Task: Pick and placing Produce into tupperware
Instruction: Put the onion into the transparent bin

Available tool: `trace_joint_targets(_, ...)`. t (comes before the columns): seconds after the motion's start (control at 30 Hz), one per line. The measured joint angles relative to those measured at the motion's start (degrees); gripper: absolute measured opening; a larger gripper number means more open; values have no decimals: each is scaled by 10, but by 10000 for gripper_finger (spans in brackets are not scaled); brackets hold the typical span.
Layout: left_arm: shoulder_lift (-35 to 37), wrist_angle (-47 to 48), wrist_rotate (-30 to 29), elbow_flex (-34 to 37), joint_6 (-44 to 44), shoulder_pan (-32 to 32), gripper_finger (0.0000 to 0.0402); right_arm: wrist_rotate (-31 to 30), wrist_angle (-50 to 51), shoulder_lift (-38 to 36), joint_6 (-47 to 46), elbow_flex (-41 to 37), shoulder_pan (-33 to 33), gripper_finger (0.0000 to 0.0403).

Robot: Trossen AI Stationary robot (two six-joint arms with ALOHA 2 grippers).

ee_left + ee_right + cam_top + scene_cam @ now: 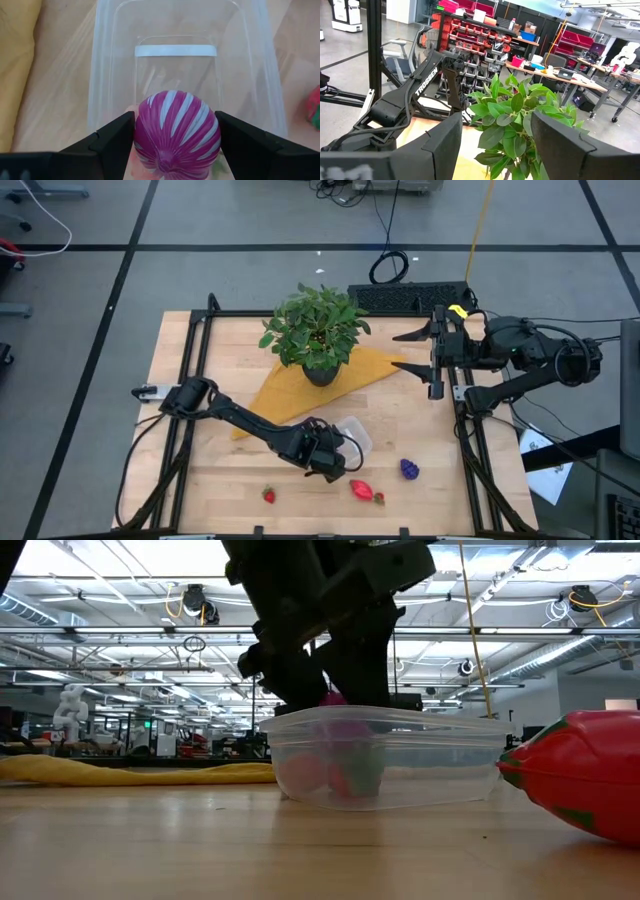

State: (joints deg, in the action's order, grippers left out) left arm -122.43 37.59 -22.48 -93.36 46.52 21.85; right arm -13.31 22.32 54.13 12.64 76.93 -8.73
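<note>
The tupperware [357, 434] is a clear shallow container standing on the wooden table near its near edge; it also shows in the low view [430, 765] and the left wrist view [110, 60]. My left gripper [331, 459] hangs over its near end, shut on a pink round piece with white stripes [176, 131]. Blurred red and green shapes [335, 776] show through the container wall. A red strawberry piece [268, 495], a red-pink piece [364, 491] and a purple knobbly piece [409, 469] lie on the table. My right gripper [412, 350] waits open at the far right. My left gripper pinches the pink striped piece between its two fingers [117, 137], one on each side of its round body [145, 125]. The fingers come from above, slanting down. The piece is held clear over the container's inside, about level with its rim [333, 700].
A leafy potted plant [317, 332] stands on a yellow cloth [300, 385] at the table's far middle. A black frame rail [470, 435] runs along the table's right side. The red-pink piece looms large at the low view's right [585, 780].
</note>
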Motion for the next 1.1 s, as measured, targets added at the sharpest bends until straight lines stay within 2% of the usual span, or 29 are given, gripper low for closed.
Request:
trace_joint_targets(0.73,0,0,0,0,-5,-1,273,0,3,0,0,0,0,228)
trace_joint_targets(0.87,0,0,0,0,-14,-1,295,0,3,0,0,0,0,228)
trace_joint_targets(1.1,0,-1,-4,0,-13,-3,365,0,3,0,0,0,0,228)
